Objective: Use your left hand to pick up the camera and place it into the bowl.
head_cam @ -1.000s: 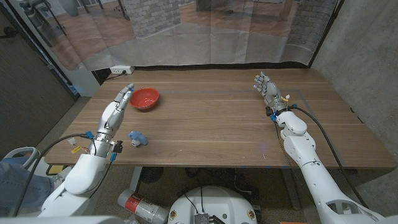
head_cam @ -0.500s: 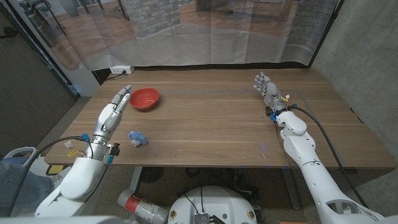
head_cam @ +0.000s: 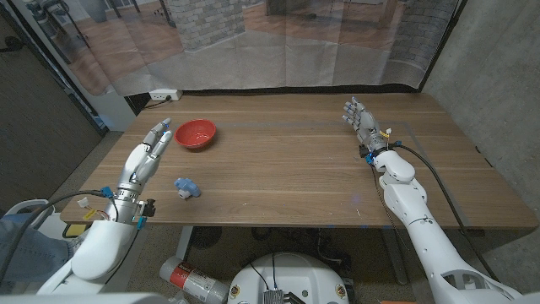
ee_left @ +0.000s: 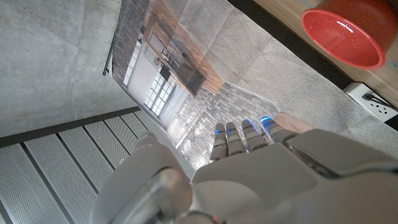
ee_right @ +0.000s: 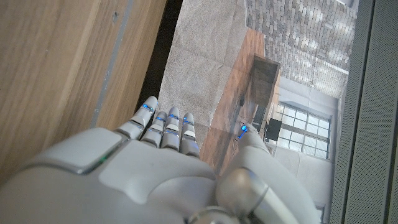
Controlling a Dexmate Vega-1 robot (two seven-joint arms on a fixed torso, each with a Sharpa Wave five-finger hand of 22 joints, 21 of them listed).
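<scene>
Left hand (head_cam: pixel 142 160) has drifted out toward the worktop's left edge, fingers still straight and spread, holding nothing. The small blue toy camera (head_cam: pixel 186 187) sits by the front edge near the left corner, just beside that hand. The round red bowl (head_cam: pixel 196 133) is further back on the left. Right hand (head_cam: pixel 361 122) rests open-fingered and empty at the back right.

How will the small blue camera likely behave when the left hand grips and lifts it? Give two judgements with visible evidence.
The camera looks like a small, rounded toy, so it is probably rigid and light. Its lumpy, uneven shape suggests it could twist or slip between fingers. It sits near the table's front edge, so a careless nudge might push it off.
</scene>
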